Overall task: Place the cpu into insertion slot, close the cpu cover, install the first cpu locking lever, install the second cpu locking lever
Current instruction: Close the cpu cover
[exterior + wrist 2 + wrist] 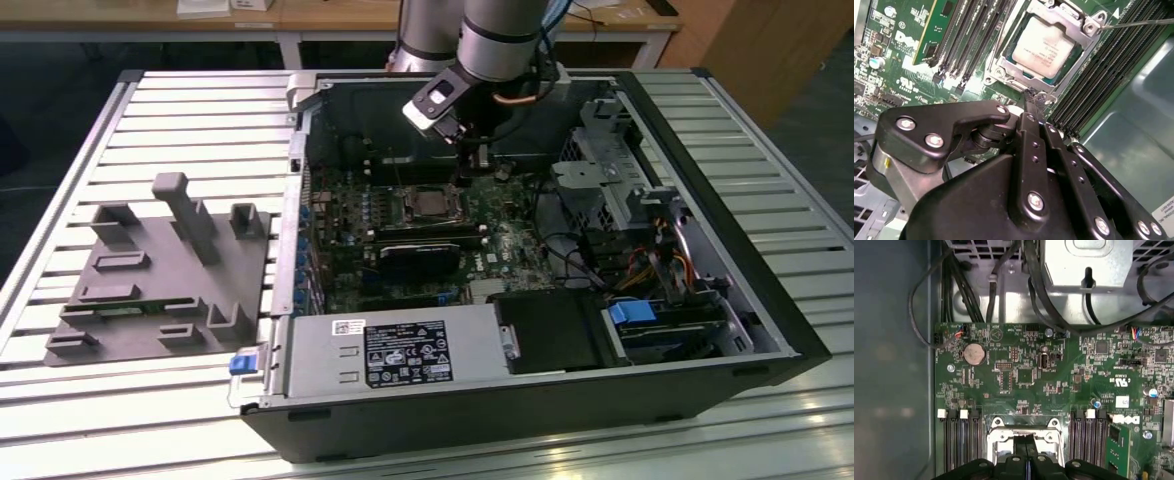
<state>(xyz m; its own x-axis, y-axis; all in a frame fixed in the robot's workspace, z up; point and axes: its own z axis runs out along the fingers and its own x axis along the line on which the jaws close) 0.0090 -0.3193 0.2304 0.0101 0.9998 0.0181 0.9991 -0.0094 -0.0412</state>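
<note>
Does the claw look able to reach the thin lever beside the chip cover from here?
Probably yes: the claw hangs at one edge of the cover, and nothing stands between it and the lever sticking out past the cover's corner.

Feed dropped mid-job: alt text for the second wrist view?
The cpu sits in the insertion slot, the silver cpu cover down around it. The black gripper is at the cover's near edge, memory slots on either side; a thin lever rod juts past one corner.
</note>
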